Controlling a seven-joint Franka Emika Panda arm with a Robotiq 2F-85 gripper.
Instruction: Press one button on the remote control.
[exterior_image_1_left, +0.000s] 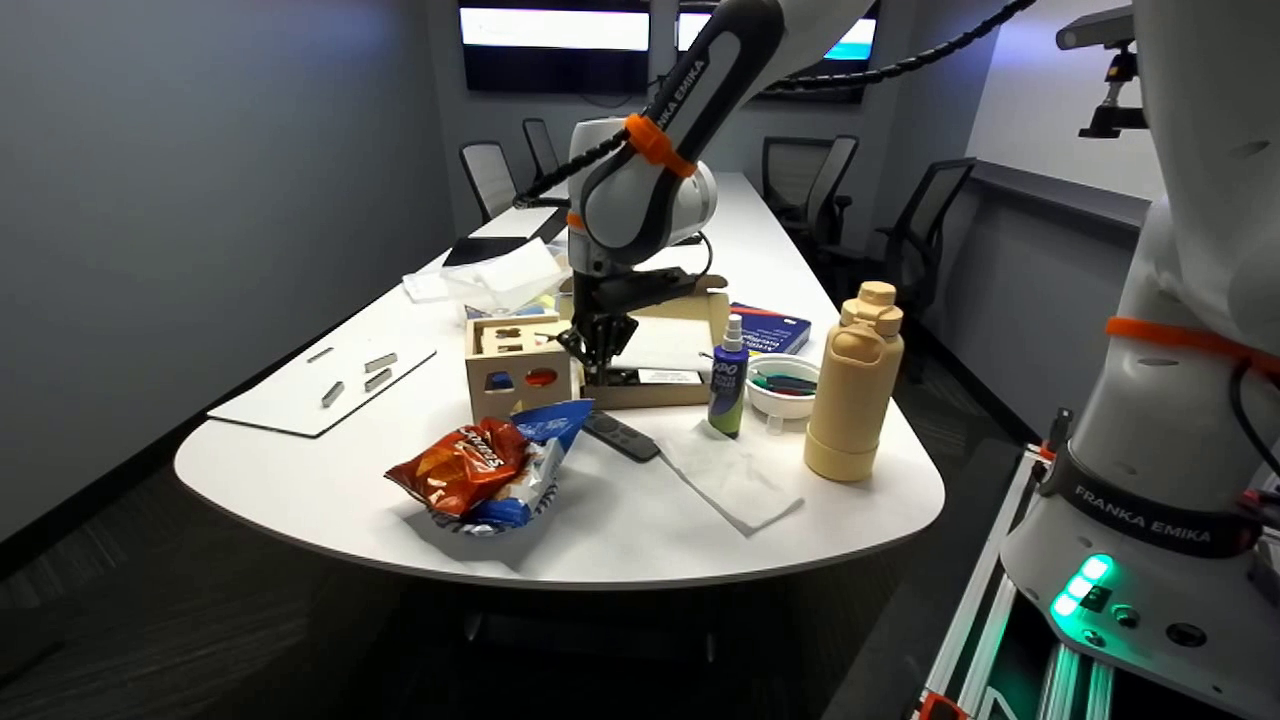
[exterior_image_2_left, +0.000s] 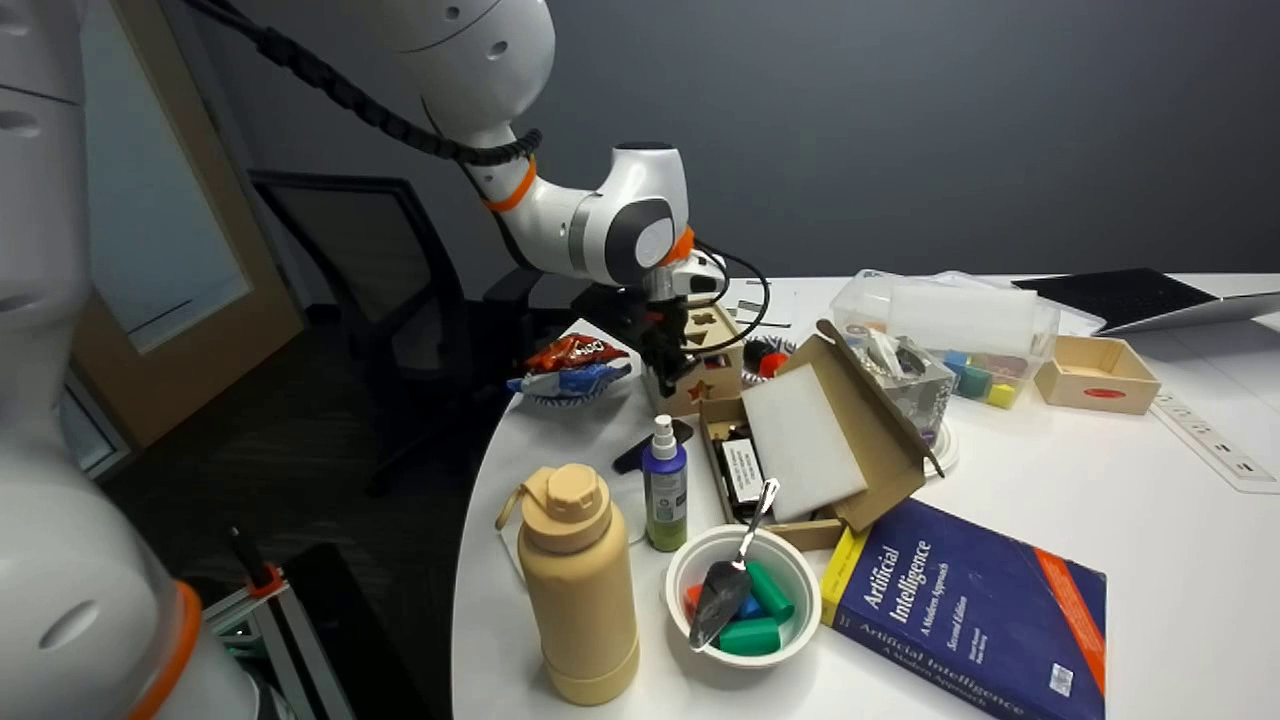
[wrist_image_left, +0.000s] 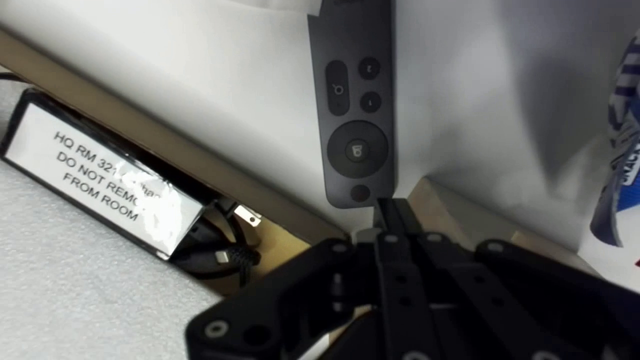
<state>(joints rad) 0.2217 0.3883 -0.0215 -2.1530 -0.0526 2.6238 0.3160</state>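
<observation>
The dark grey remote control (wrist_image_left: 352, 112) lies flat, buttons up, on the white table in the wrist view. It has a large round pad (wrist_image_left: 357, 150), a small dark round button (wrist_image_left: 360, 193) near its close end, and small keys farther up. Its far end runs out of that view, under a white sheet's edge. It shows in both exterior views (exterior_image_1_left: 622, 437) (exterior_image_2_left: 640, 455), partly hidden. My gripper (wrist_image_left: 392, 201) is shut and empty, its tips beside the remote's close corner; they are above the table, but I cannot tell how far. It also shows in both exterior views (exterior_image_1_left: 598, 372) (exterior_image_2_left: 668, 378).
An open cardboard box (exterior_image_1_left: 650, 395) and a wooden shape box (exterior_image_1_left: 490, 395) flank the gripper. A snack bowl (exterior_image_1_left: 470, 522), spray bottle (exterior_image_1_left: 728, 385), paper napkin (exterior_image_1_left: 735, 480), tan bottle (exterior_image_1_left: 855, 390) and white bowl (exterior_image_2_left: 690, 545) stand around the remote.
</observation>
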